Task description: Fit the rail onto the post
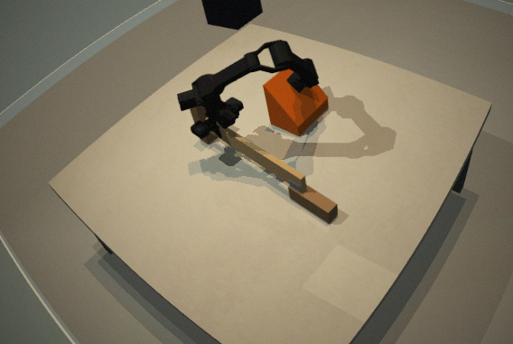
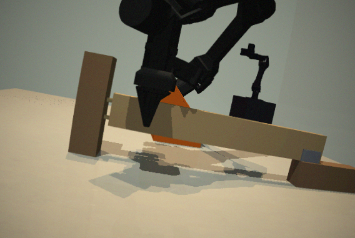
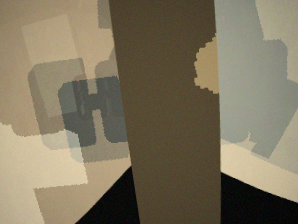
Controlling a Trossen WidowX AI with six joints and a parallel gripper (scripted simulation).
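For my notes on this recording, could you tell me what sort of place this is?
Likely a bare robot test cell for assembly trials: a plain table in a grey room, carrying only a black arm on an orange base and a wooden rail being fitted to a pegged post.

footboard block (image 2: 325, 176): cut by right edge | pegs (image 2: 107, 108): tips hidden inside rail (image 2: 219, 128)

Rail (image 2: 219, 129) between post (image 2: 92, 103) and footboard block (image 2: 323, 176)

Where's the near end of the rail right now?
In the exterior view, the near end of the rail is lifted off the table at left, just short of the post, with both pegs showing in the gap. The gripper is clamped beside it.
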